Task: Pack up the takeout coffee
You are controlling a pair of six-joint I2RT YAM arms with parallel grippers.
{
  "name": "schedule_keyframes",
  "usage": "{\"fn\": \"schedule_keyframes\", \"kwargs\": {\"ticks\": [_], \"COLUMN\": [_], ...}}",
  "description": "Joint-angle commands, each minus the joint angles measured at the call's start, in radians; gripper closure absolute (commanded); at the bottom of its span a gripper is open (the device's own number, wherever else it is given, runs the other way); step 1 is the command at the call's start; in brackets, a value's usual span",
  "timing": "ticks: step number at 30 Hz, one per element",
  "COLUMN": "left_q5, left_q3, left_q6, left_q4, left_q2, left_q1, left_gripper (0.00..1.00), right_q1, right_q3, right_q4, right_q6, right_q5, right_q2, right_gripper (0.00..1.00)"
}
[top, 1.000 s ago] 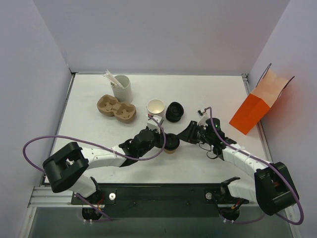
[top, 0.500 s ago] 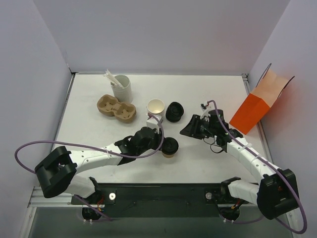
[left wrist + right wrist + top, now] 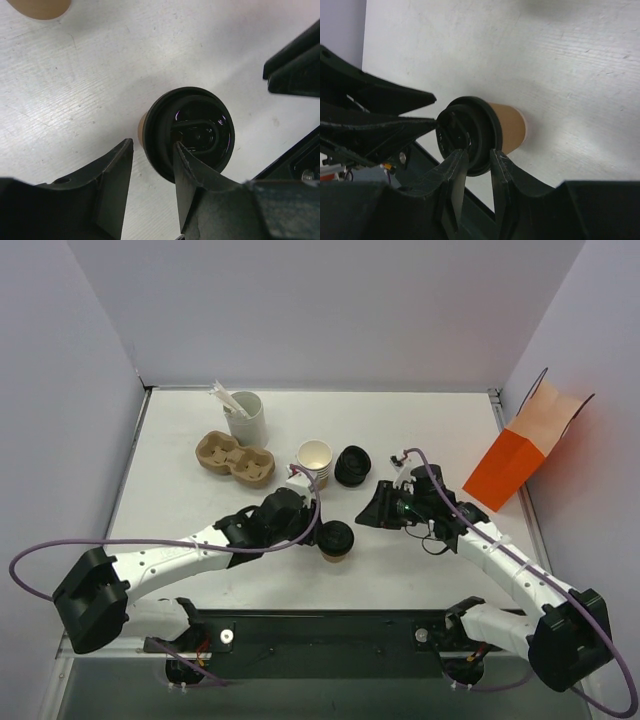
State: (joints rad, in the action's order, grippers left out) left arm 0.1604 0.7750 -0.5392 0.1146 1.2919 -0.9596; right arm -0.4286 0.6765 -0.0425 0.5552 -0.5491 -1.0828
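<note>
From the top camera I see the takeout coffee (image 3: 335, 539) standing upright on the table (image 3: 170, 500), low in the middle of the frame and between the two arms. The left gripper (image 3: 151, 145) stands partly open, its fingers (image 3: 112, 187) still spreading. The cup sits just past the tips and not between them, so it holds nothing. The right gripper (image 3: 479, 152) shows only a narrow gap. Its tips are close in front of the black lid (image 3: 467, 132), and nothing is pinched between them. Above the cup in the top frame stand a stack of lidless cups (image 3: 315, 458) and a pile of black lids (image 3: 352, 465). A cardboard cup carrier (image 3: 235, 460) is to their left. An orange paper bag (image 3: 520, 455) leans at the right edge.
</note>
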Motion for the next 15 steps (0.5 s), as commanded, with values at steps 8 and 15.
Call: {"fn": "schedule_keyframes", "kwargs": {"ticks": [8,15], "left_q5": [-0.147,-0.242], "left_q3": [-0.105,-0.212], "left_q6": [-0.036,-0.093], "left_q4": [-0.036,-0.180], "left_q2": [-0.141,-0.098], "left_q1": [0.105,0.130], "left_gripper": [0.52,0.56], "right_q1": [-0.147,-0.151], "right_q3": [0.063,0.041], "right_q4": [0.084,0.168], "right_q6": [0.040,0.074], "right_q5": [0.009,-0.038], "right_q2": [-0.088,-0.161], "right_gripper": [0.76,0.84]}}
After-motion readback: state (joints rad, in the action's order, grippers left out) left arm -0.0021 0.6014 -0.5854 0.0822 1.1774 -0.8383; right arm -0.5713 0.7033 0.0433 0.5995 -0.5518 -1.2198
